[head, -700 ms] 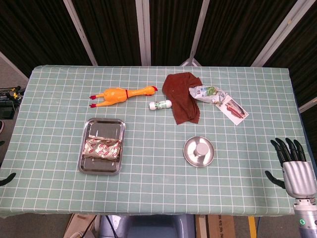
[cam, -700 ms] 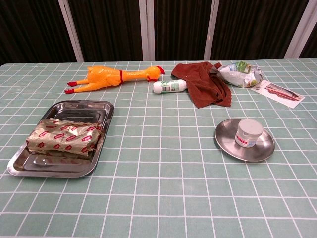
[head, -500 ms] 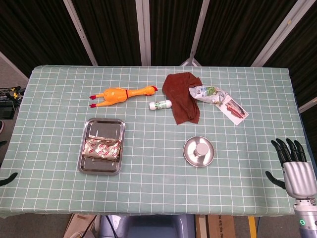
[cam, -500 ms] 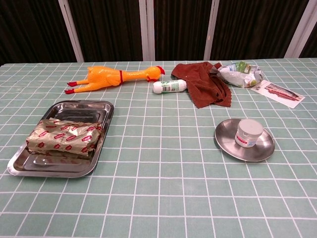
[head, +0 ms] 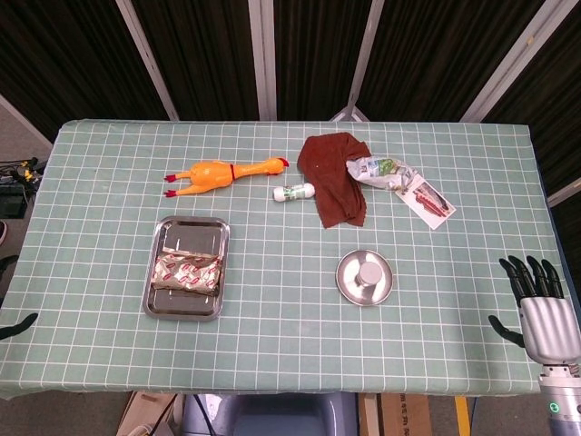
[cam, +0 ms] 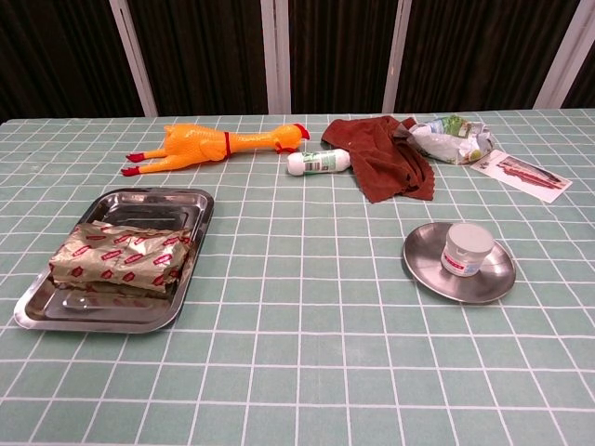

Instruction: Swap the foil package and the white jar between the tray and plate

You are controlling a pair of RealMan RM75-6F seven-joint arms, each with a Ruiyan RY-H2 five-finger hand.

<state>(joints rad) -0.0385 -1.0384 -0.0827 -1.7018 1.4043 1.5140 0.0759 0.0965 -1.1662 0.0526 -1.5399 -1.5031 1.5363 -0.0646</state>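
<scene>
The head view looks steeply down on the whole tabletop [head: 272, 345] from afar; the chest view looks low and closer across its middle.

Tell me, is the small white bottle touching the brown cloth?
Touching. In the chest view the small white bottle lies with its right end against the brown cloth's left edge, no tablecloth showing between them.

No lettering can be read anywhere. The foil package [cam: 119, 258] in the tray [cam: 186, 199] bears red label patches, the white jar [cam: 466, 250] on the plate [cam: 423, 269] a red-marked band, the small bottle [cam: 318, 163] green print, the leaflet [cam: 521, 174] near the table's far right corner pictures; all too small to make out
</scene>
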